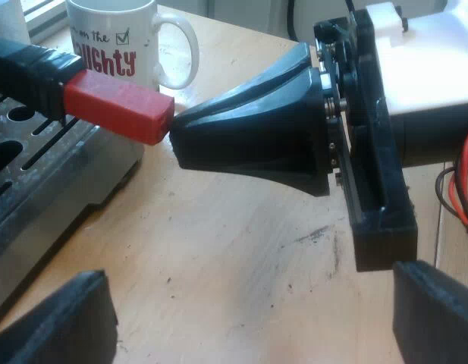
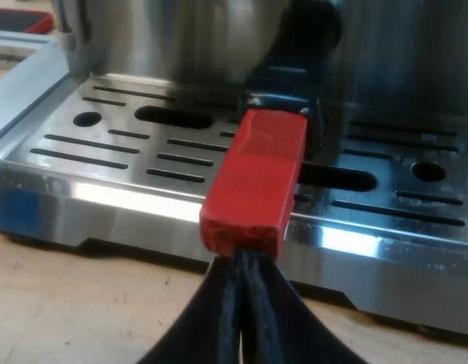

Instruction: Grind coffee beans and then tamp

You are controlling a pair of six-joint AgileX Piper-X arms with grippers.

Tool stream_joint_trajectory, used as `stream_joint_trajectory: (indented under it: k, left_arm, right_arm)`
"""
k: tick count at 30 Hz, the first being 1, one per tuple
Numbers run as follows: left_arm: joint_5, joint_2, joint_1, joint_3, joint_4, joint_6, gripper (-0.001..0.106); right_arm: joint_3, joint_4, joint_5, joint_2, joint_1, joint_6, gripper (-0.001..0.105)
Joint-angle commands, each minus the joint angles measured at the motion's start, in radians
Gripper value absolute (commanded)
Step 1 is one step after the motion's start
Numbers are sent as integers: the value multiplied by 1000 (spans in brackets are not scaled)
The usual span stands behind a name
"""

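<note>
the holder [image 2: 256,178], locked into the espresso machine [image 2: 105,205], ends at 12 o'clock of the right gripper [image 2: 245,265], jaws pressed together under its red tip; left gripper [image 1: 249,303] gapes empty; likely the grinding step; next, part jaws to grasp.

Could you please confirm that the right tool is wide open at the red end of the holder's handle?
Not quite: the right tool is shut at the red end of the holder's handle; the right wrist view shows it.

Bright daylight — white glare streaks the steel drip tray [image 2: 127,199].
</note>
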Motion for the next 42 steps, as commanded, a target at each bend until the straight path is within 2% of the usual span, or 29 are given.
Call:
stream_joint_trajectory:
  k: [1,4,10,16,21,27,33,35,37,38,39,40,41,42]
  left_arm:
    - [8,2,-7,-4,-15,0,76]
    - [8,2,-7,-4,-15,0,76]
    - [8,2,-7,-4,-15,0,76]
    - [8,2,-7,-4,-15,0,76]
    - [8,2,-7,-4,-15,0,76]
    - [8,2,-7,-4,-15,0,76]
    - [8,2,-7,-4,-17,0,76]
    - [8,2,-7,-8,-17,0,76]
    - [8,-8,-7,-30,21,0,76]
    - [8,-11,-7,-41,38,0,76]
    - [8,-20,-7,-53,60,4,76]
    - [8,-28,-7,-57,68,5,76]
    - [8,-39,-7,-68,89,7,76]
    - [8,-39,-7,-68,89,7,76]
  right_arm:
    - [-17,-95,87,-1,-66,-34,0]
    - [-17,-113,93,-1,-87,-59,0]
    - [-17,-112,119,-1,-105,-60,0]
    - [-17,-54,118,-1,-41,-57,0]
    - [-17,43,114,-1,29,-22,0]
    - [-17,149,107,-1,76,75,0]
    - [-17,163,104,-3,129,75,1]
    - [-17,163,111,-6,154,73,9]
    - [-17,163,121,-5,184,73,30]
    - [-17,163,121,-10,190,73,37]
    - [-20,163,126,-18,207,73,51]
    - [-22,167,128,-22,215,73,55]
    - [-30,188,135,-34,228,73,64]
    - [-36,209,137,-41,232,73,66]
